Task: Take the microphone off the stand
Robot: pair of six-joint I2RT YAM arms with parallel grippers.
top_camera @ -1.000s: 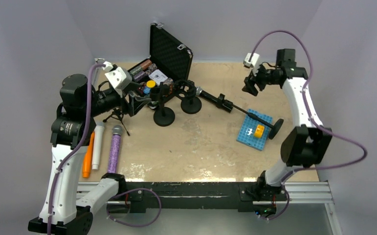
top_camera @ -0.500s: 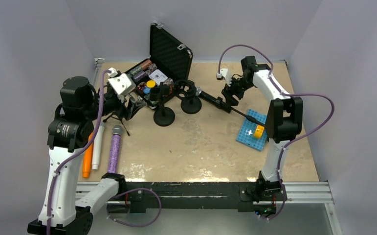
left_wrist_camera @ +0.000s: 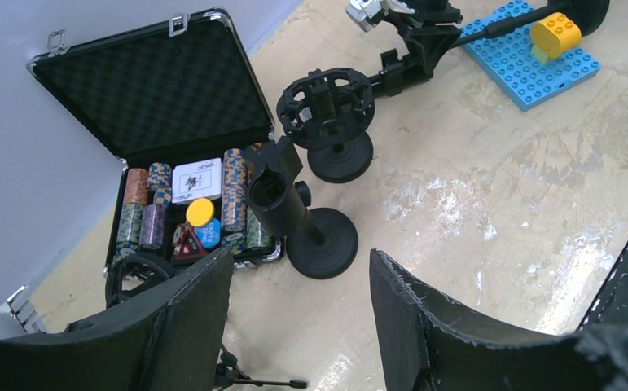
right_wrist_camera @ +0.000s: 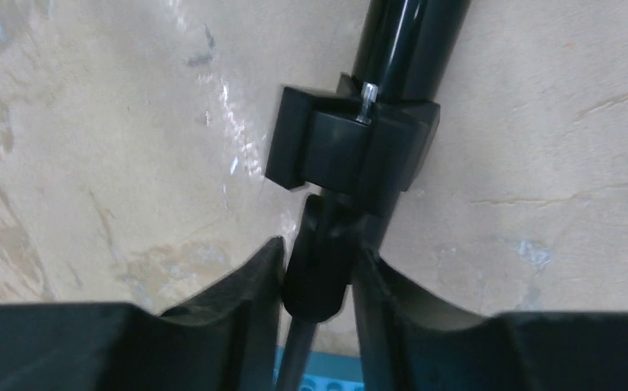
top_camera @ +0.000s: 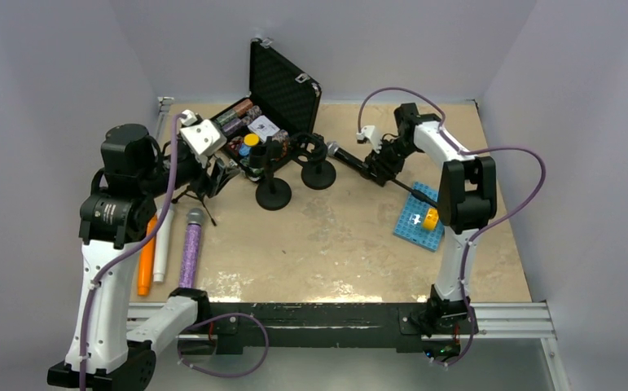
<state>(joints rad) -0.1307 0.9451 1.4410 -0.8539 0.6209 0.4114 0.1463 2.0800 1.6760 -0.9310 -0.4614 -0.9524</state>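
Note:
A black microphone (top_camera: 344, 157) lies tilted low over the table, held in the clip (right_wrist_camera: 351, 147) of a toppled stand (top_camera: 415, 191). Its glossy barrel (right_wrist_camera: 412, 37) runs out of the top of the right wrist view. My right gripper (top_camera: 379, 163) is shut on the stand's pivot knob (right_wrist_camera: 318, 273), just below the clip, with a finger pressed on each side. The stand's base is hidden behind my right arm. My left gripper (left_wrist_camera: 300, 257) hangs open and holds nothing, above the table to the left of two upright stands.
An open black case (top_camera: 282, 85) of poker chips stands at the back. In front of it are a round-base stand (top_camera: 274, 193) and a shock-mount stand (top_camera: 318, 171). A blue baseplate (top_camera: 415, 226) carries a yellow brick. Purple (top_camera: 191, 248), white and orange microphones and a small tripod lie at the left.
My right arm swung in from the back right to the toppled stand and closed its jaws round the joint under the clip. The left arm barely shifted.

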